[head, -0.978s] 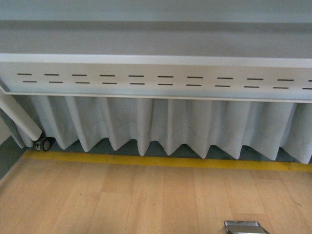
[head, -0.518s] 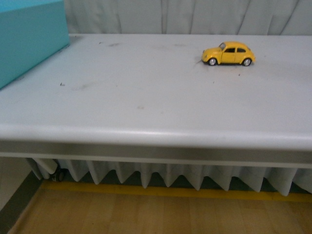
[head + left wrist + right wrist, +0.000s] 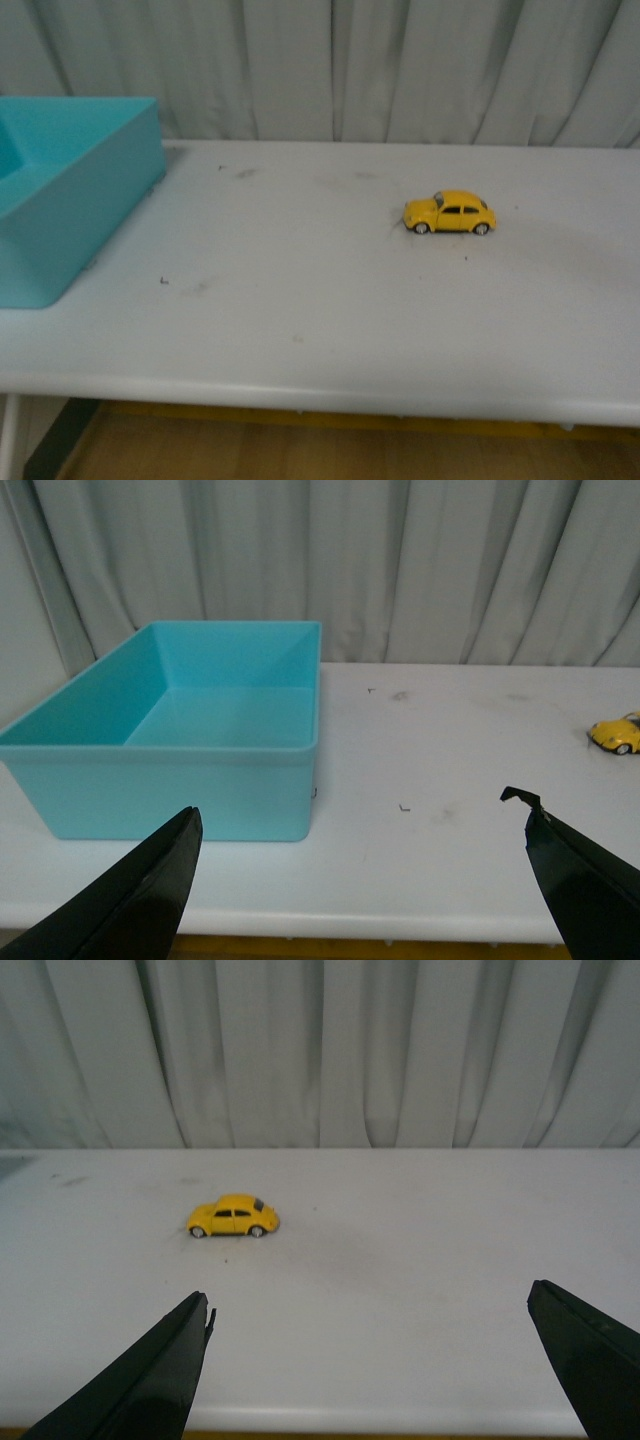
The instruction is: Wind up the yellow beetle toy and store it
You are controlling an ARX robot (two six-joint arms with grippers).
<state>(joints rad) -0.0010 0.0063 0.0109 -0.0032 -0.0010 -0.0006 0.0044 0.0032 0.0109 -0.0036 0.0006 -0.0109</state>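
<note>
The yellow beetle toy (image 3: 449,213) stands on its wheels on the white table (image 3: 300,300), right of centre. It also shows in the right wrist view (image 3: 233,1216) and at the edge of the left wrist view (image 3: 620,733). The teal box (image 3: 60,190) stands open and empty at the table's left, also in the left wrist view (image 3: 190,735). My left gripper (image 3: 360,825) is open and empty, off the table's near edge, facing the box. My right gripper (image 3: 370,1305) is open and empty, near the front edge, well short of the toy. Neither gripper shows in the front view.
A grey pleated curtain (image 3: 330,70) hangs behind the table. Wooden floor with a yellow line (image 3: 300,440) shows below the table's front edge. Small dark marks (image 3: 163,280) dot the tabletop.
The front view has swung upward, from the floor and the table's underside to the tabletop with the toy in full view and part of the box.
</note>
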